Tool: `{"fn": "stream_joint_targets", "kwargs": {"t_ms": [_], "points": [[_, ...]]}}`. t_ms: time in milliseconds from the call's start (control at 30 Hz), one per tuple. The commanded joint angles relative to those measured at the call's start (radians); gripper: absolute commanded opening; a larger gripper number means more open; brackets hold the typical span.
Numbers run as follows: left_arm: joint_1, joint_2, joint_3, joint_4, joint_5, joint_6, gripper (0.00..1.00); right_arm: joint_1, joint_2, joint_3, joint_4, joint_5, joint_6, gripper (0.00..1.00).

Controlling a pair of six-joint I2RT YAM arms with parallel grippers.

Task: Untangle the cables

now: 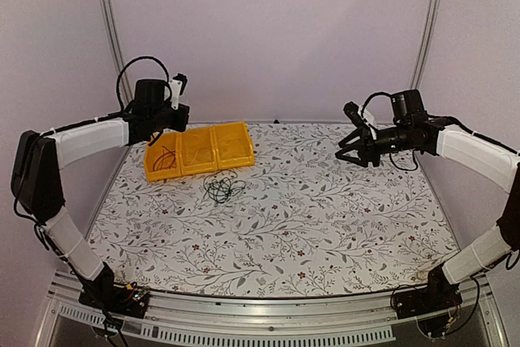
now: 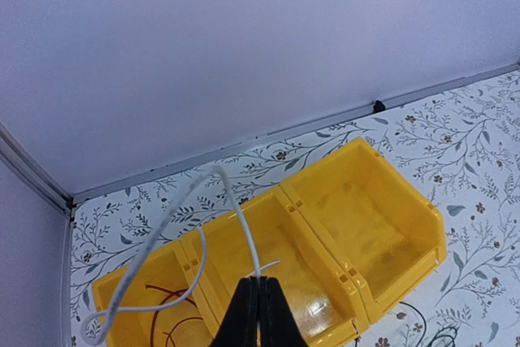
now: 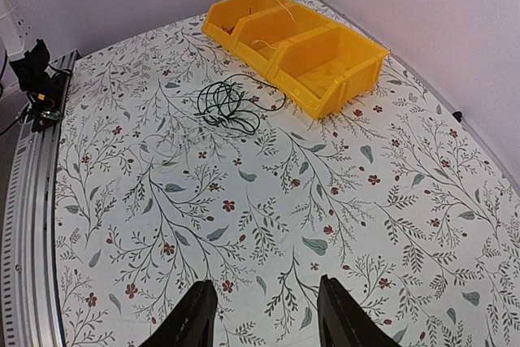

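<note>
Soft, even light; walls (image 1: 268,30) tinted lilac. Shadows faint. Overhead view bows at edges. Near the lens the white cable (image 2: 171,215) blurs; yellow bins (image 2: 404,201) glossy.

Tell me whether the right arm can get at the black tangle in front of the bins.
Probably yes. The right gripper hangs open and empty over bare table, with nothing between it and the black tangle. The left gripper, shut on the white cable, is above the bins, off that path.
</note>
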Motion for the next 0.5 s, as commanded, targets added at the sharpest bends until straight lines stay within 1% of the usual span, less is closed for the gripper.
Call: {"fn": "stream_joint_targets", "kwargs": {"t_ms": [0,167,467], "points": [[0.012,0.078,0.01,0.077,0.025,-0.046,0.0,-0.006,0.017,-0.008,0.013,-0.006,-0.017,0.46],[0.017,0.178,0.03,0.072,0.037,-0.095,0.0,-0.006,0.021,-0.011,0.011,-0.007,-0.022,0.46],[0.036,0.303,0.076,0.02,0.131,-0.175,0.0,-0.006,0.039,-0.013,0.009,-0.014,-0.028,0.46]]}}
